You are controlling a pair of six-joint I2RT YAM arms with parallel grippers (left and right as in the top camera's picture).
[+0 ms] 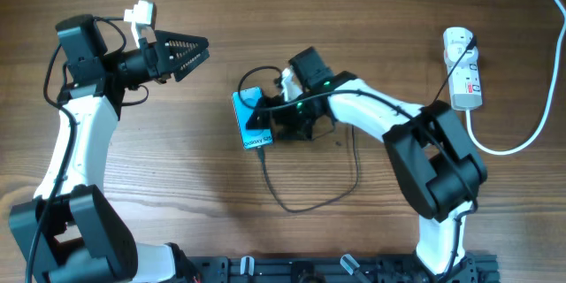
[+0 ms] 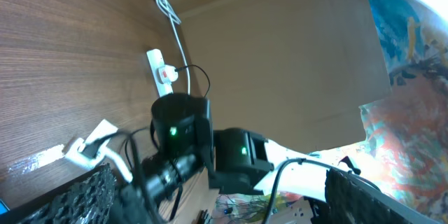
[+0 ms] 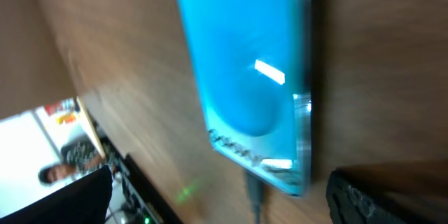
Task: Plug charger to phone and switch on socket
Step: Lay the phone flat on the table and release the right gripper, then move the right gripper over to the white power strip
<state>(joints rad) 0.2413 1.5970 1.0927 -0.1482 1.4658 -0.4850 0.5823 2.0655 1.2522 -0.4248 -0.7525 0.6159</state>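
Note:
The phone [image 1: 247, 110] lies face up at the table's middle, its blue screen [image 3: 241, 56] filling the right wrist view. The charger [image 1: 305, 205] is a thin black cable looping on the wood below the phone. Its connector [image 3: 254, 190] sits at the phone's lower edge and looks inserted. My right gripper [image 1: 268, 118] hovers open just over the phone, one finger [image 3: 381, 196] on each side and nothing between them. My left gripper [image 1: 187, 53] stands open and empty, far left of the phone, pointing right. The white socket [image 1: 463, 72] lies at the far right, also small in the left wrist view [image 2: 159, 68].
A thick white cord [image 1: 522, 133] runs from the socket toward the table's right edge and far corner. A thin black lead crosses the socket's top. The right arm [image 1: 389, 119] spans from the front right to the middle. A black rail [image 1: 336, 270] runs along the front edge.

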